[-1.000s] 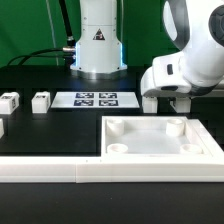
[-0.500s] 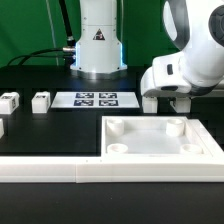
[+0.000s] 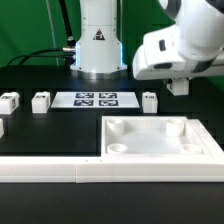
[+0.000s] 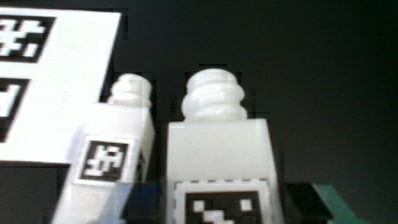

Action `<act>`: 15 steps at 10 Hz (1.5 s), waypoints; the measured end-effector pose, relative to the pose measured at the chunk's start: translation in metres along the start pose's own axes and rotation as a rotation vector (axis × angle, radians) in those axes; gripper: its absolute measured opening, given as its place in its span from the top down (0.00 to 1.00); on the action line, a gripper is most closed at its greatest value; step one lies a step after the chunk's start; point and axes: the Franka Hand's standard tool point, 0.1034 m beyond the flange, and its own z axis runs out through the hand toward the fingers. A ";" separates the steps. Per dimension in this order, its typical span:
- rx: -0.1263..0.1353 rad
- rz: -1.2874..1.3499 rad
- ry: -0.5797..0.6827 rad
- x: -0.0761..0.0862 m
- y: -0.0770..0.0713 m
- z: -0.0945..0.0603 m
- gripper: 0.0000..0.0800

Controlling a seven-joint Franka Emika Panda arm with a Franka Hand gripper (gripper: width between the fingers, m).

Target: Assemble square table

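The square table top (image 3: 160,140), a white slab with a raised rim and round corner sockets, lies at the front on the exterior view's right. A white tagged leg (image 3: 150,100) sits behind it, beside the marker board (image 3: 95,99). My gripper (image 3: 178,86) hangs above and to the right of this leg, holding another leg. In the wrist view my gripper (image 4: 240,208) is closed, with the fingers (image 4: 157,200) either side of the held leg (image 4: 222,140). A second leg (image 4: 111,145) lies next to it. Two more legs (image 3: 41,100) (image 3: 10,100) sit at the far left.
A long white rail (image 3: 100,171) runs along the front edge of the black board. Another white part (image 3: 2,127) shows at the left edge. The robot base (image 3: 98,45) stands behind the marker board (image 4: 45,70).
My gripper has risen from low over the leg beside the marker board and shifted slightly left. The leg it holds has risen with it.
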 end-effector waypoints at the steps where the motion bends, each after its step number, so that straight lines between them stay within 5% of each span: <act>1: -0.004 -0.001 0.030 -0.002 0.000 -0.003 0.64; 5: 0.017 -0.010 0.185 0.013 0.006 -0.011 0.64; 8: 0.040 0.008 0.344 0.018 0.016 -0.055 0.64; 12: 0.040 0.009 0.583 0.023 0.017 -0.062 0.64; 15: 0.051 -0.015 0.813 0.034 0.017 -0.087 0.64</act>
